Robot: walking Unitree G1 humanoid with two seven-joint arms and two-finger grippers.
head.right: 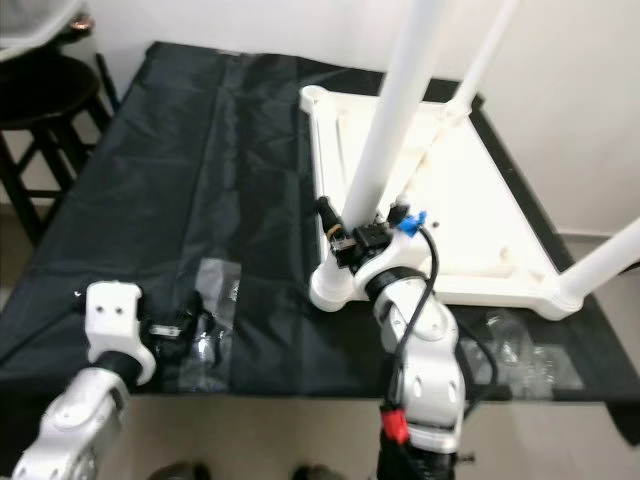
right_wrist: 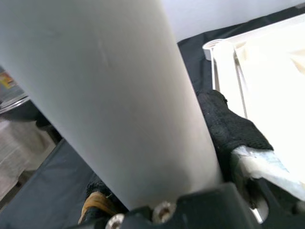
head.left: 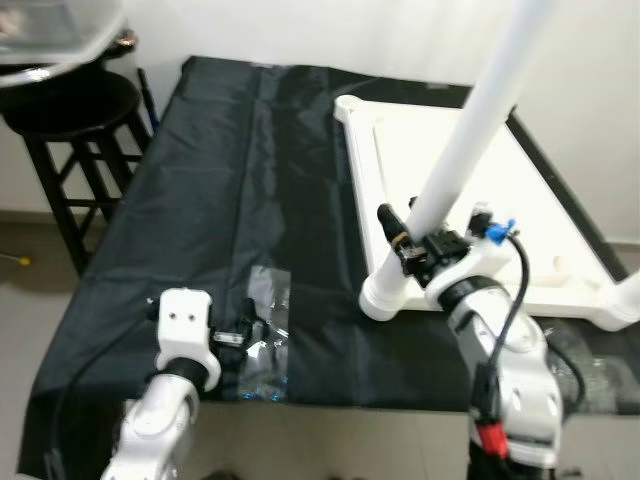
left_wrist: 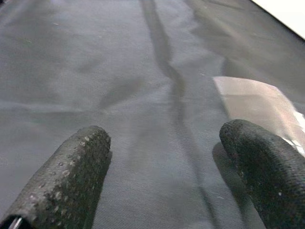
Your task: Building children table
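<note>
Worktop [head.left: 200, 200]: draped in a black cloth, it takes up most of the head views, from upper centre down to the lower edge.
Children's table top [head.left: 480, 200]: white, lying upside down on the right half of the cloth, its raised rim facing up.
Near leg [head.left: 470, 140]: a white tube rising steeply from the corner socket [head.left: 382, 297] at lower centre toward the upper right of the left eye view.
Other legs: a second tube [head.right: 485, 50] rises from the far side at the top of the right eye view; a third [head.right: 605, 260] leaves the right-hand corner at the right edge.
Right pincer [head.left: 410, 232]: clamped on the near leg just above the socket; in the right wrist view one black finger [right_wrist: 228, 126] presses against the tube.
Left pincer [left_wrist: 167, 167]: fingers apart, low over the bare cloth at lower left of the head views, touching nothing.
Plastic strip [head.left: 262, 335]: clear, flat on the cloth just beside the left pincer.
More clear plastic [head.right: 515, 350]: on the cloth at lower right, below the table top.
Stool [head.left: 75, 120]: black, upper left, beside the worktop.
</note>
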